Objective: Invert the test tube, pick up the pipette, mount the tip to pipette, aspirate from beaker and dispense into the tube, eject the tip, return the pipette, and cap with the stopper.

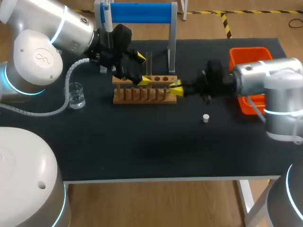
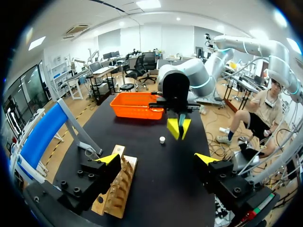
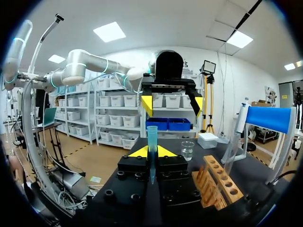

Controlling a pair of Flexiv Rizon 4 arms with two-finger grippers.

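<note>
The pipette tip point(image 3: 152, 137), a teal taper, sits clamped between the 2 yellow fingertips point(image 3: 137, 152) of the right jaws. The fingertips press on it from both sides, and its wide open rim stands clear of them. From the left wrist view it shows as a teal sliver point(image 2: 180, 119) pinched in the same jaws.

The right arm point(image 1: 255, 78) comes in from the right and lies low and nearly level over the dark surface point(image 1: 142, 146). Its jaws reach the right end of the wooden rack point(image 1: 144, 90).

The left arm point(image 1: 71, 28) enters from the upper left corner with its black wrist angled down over the rack's back edge. The left jaws stand wide apart and hold nothing, with 1 fingertip point(image 2: 109, 158) above the rack point(image 2: 118, 189). The 2 sets of jaws face each other, near but apart.

A clear test tube point(image 1: 149, 61) stands upright in the rack. The pipette point(image 1: 108, 16) hangs on the blue-barred stand point(image 1: 137, 13) behind the rack. The beaker point(image 1: 75, 94) stands to the rack's left, under the left arm. The small white stopper point(image 1: 206, 118) lies alone on the surface in front of the right arm. An orange bin point(image 1: 246, 54) sits behind that arm at the surface's far right.
</note>
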